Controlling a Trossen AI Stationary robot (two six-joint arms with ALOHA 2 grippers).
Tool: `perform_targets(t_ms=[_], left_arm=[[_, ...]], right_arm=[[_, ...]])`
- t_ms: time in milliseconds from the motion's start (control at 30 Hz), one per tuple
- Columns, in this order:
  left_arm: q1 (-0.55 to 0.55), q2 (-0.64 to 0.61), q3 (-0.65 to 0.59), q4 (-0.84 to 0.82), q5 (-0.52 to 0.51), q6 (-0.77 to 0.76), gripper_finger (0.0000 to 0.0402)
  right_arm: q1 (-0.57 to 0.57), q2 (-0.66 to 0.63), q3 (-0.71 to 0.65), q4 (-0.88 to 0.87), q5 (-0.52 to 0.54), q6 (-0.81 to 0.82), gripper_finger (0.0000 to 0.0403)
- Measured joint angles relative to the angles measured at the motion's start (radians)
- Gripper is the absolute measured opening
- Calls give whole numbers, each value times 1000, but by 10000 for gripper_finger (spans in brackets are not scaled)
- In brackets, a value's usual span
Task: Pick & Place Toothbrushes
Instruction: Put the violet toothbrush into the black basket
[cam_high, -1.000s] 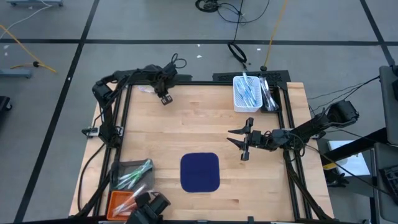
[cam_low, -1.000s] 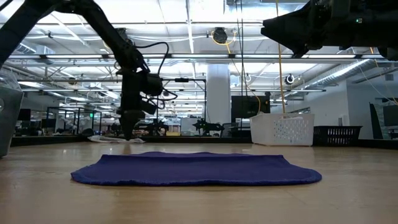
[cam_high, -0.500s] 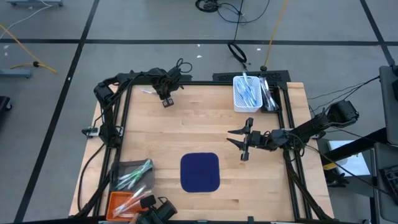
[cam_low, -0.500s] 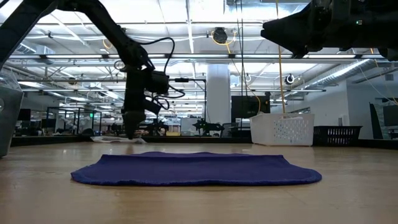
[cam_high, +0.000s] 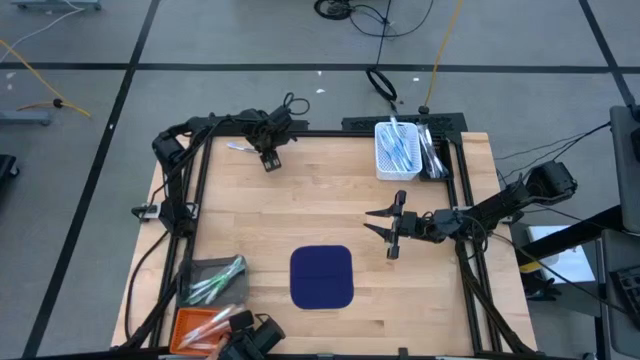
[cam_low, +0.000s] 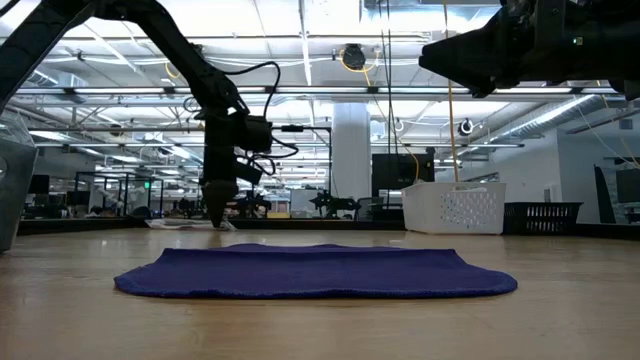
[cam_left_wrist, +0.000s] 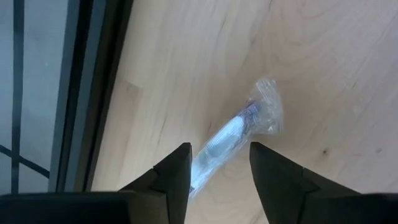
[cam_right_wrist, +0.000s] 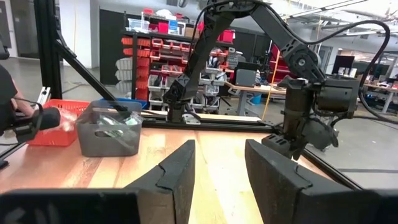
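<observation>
A toothbrush in a clear wrapper (cam_left_wrist: 233, 134) lies flat on the wood near the table's far left edge (cam_high: 240, 147). My left gripper (cam_left_wrist: 221, 168) is open and points down just above it, at the far left of the table (cam_high: 267, 158). The wrapper's near end runs between the two fingers. My right gripper (cam_high: 388, 225) is open with nothing between its fingers. It hovers right of the table's middle and points toward the left edge. Several blue-and-white toothbrushes fill a white basket (cam_high: 397, 150) at the far right. My left gripper stands open over the wrapped toothbrush, which lies on the table. The wrapper's near end (cam_left_wrist: 200, 174) runs close beside one finger (cam_left_wrist: 177, 171). I cannot tell whether the two touch.
A navy mat (cam_high: 321, 276) lies flat near the table's front middle. A grey bin (cam_high: 213, 280) with green toothbrushes and an orange bin (cam_high: 198, 325) stand at the near left corner. Black frame rails (cam_high: 195, 190) run along the table's sides. Bare wood (cam_high: 320, 200) lies between the arms.
My left gripper has shifted a little toward the table's right edge, staying low over the far left of the table. The right arm has kept still.
</observation>
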Motion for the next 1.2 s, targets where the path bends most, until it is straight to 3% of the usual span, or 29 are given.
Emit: perform_targets(t_ms=[200,433,967,1200], left_arm=[[0,1,-1,1,25,18,124],[0,0,-1,-6,21,71,12],[-19,-162,0,-58,27,74,0],[-45,-301,1,-69,138,18,0]], right_arm=[[0,0,0,1,0,0,132],[0,0,0,1,0,0,132],[0,0,0,5,0,0,132],[0,0,0,5,0,0,132]])
